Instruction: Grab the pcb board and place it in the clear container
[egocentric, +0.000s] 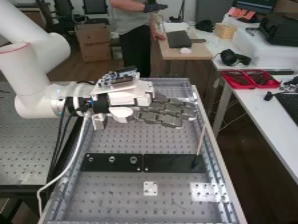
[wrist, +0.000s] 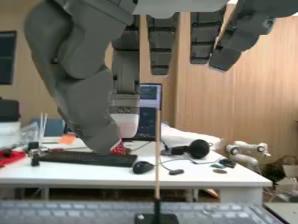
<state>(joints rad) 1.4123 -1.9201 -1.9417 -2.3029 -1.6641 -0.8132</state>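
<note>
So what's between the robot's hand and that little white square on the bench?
In the high view, a long black strip and some holed metal bench top lie between the hand and the white square.

On the bench (egocentric: 113, 200), two plates (egocentric: 100, 162) lie side by side, the right one bearing a stick (egocentric: 201, 137), with trays (egocentric: 238, 80) on the table (egocentric: 256, 106) to the right.

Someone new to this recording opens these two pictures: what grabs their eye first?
Probably the bulky white arm coming in from the high view's left, with its dark grey hand stretched out over the perforated metal bench. Next, the thin rod standing up from a black base. The red trays on the white side table add the brightest colour.
</note>
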